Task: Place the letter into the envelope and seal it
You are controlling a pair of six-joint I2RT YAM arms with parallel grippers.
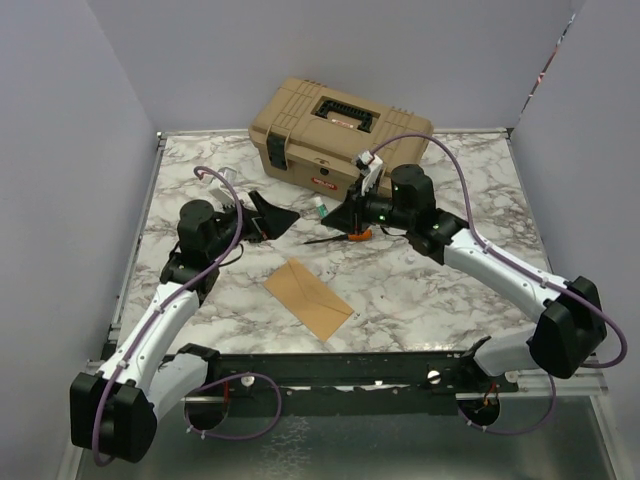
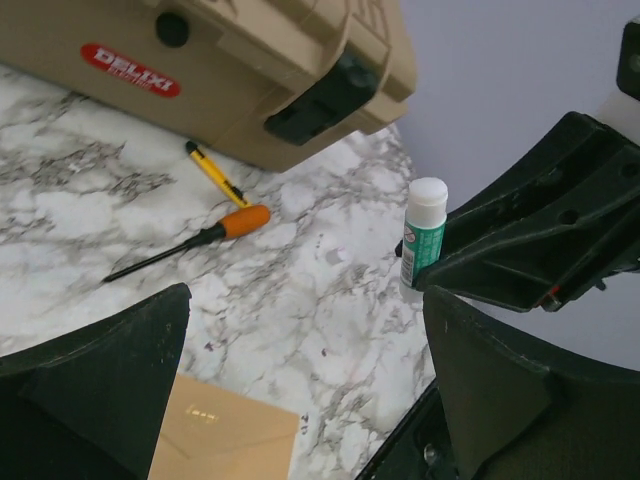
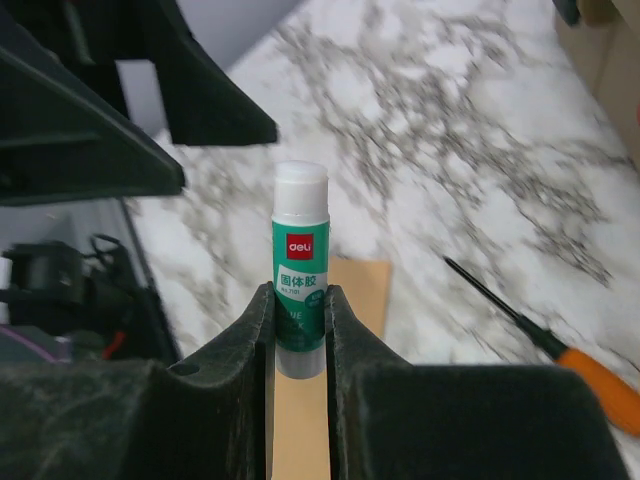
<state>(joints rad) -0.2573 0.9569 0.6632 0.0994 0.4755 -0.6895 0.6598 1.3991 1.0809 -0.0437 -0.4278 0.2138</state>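
The brown kraft envelope (image 1: pixel 308 297) lies flat on the marble table (image 1: pixel 450 290), between the two arms; its corner shows in the left wrist view (image 2: pixel 225 435) and under the right jaws (image 3: pixel 345 300). The pale peach letter is not in view. My right gripper (image 1: pixel 335 215) is shut on a green and white glue stick (image 3: pixel 300 265), held upright above the table beyond the envelope; the stick also shows in the left wrist view (image 2: pixel 423 235). My left gripper (image 1: pixel 270 215) is open and empty, just left of the glue stick, jaws wide apart (image 2: pixel 305 390).
A tan toolbox (image 1: pixel 325 130) stands at the back. An orange-handled screwdriver (image 2: pixel 200 240) and a yellow pen-like tool (image 2: pixel 215 172) lie in front of it, beneath the right gripper. A black rail (image 1: pixel 350 370) runs along the near edge.
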